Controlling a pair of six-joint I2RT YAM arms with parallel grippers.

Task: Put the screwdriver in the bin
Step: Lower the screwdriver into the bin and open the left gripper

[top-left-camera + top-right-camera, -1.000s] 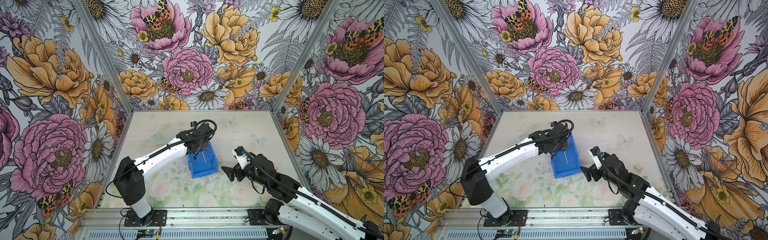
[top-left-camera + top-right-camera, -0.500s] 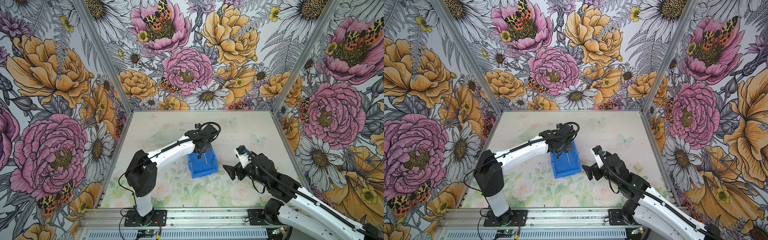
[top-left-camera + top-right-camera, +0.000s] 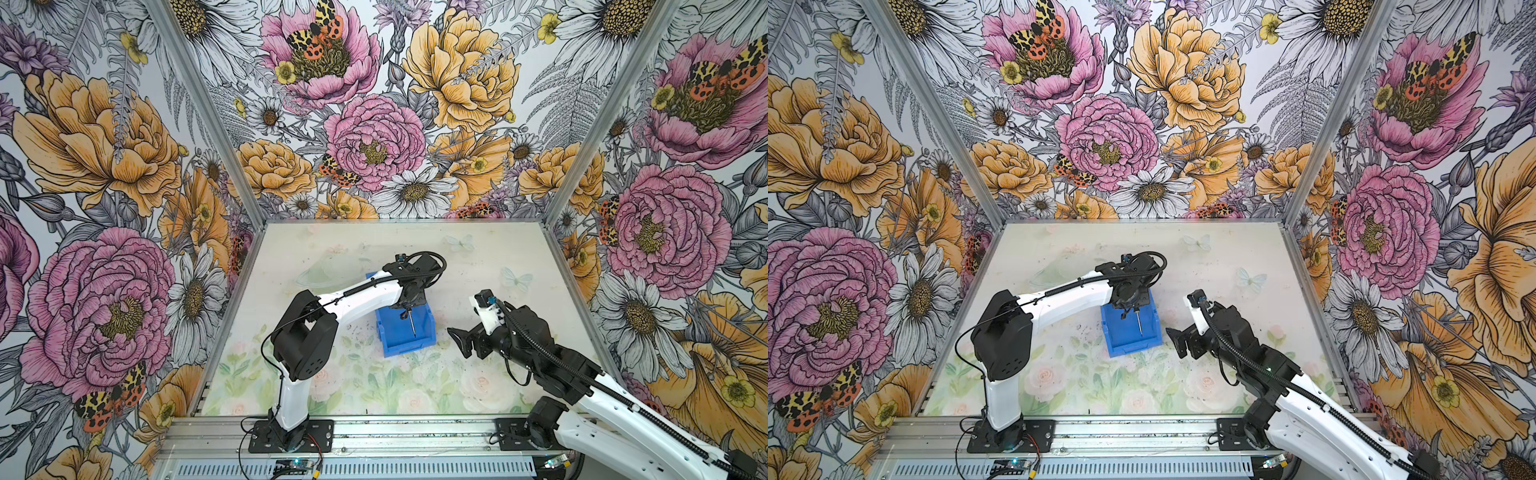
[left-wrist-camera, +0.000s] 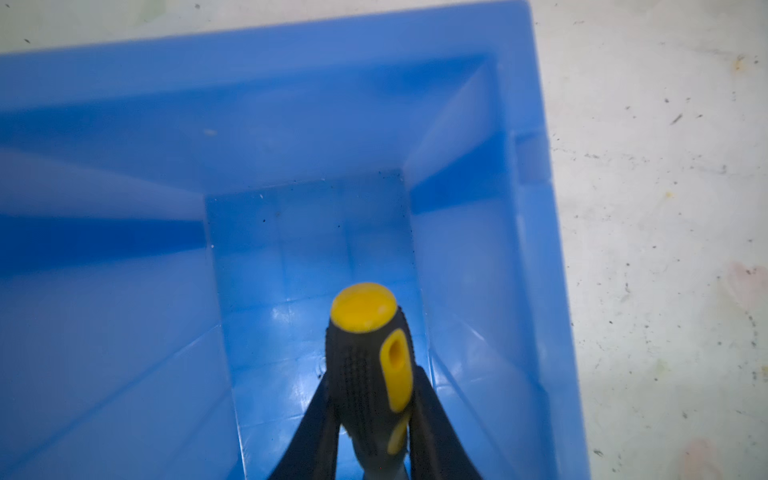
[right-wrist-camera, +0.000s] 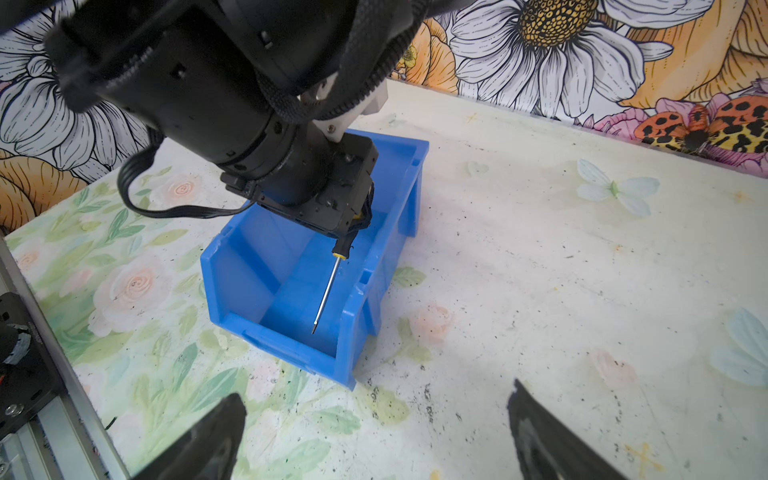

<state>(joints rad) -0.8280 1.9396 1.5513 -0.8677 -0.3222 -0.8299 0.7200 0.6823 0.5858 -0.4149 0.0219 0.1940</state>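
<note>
My left fingers (image 4: 313,424) are clenched on the screwdriver (image 4: 361,361), one on each side of the black-and-yellow handle, with its yellow butt cap turned toward my wrist camera. I hold it over the open top of the bin (image 5: 237,282), the blue one standing on the bench (image 5: 540,249) near the middle. From my right wrist the handle sits about level with the tall walls. The thin shaft slants down inside, and its tip is close to the low, cut-down front end. I cannot tell whether the tip touches the bin's floor. In both top views the shaft (image 3: 411,326) (image 3: 1139,324) shows as a silvery line against the blue interior. The part of the floor my left wrist sees is bare blue plastic. My right fingers (image 5: 208,444) are spread wide and grasp nothing. They hover above the bench just beside the bin, apart from it, pointing toward its low end.
</note>
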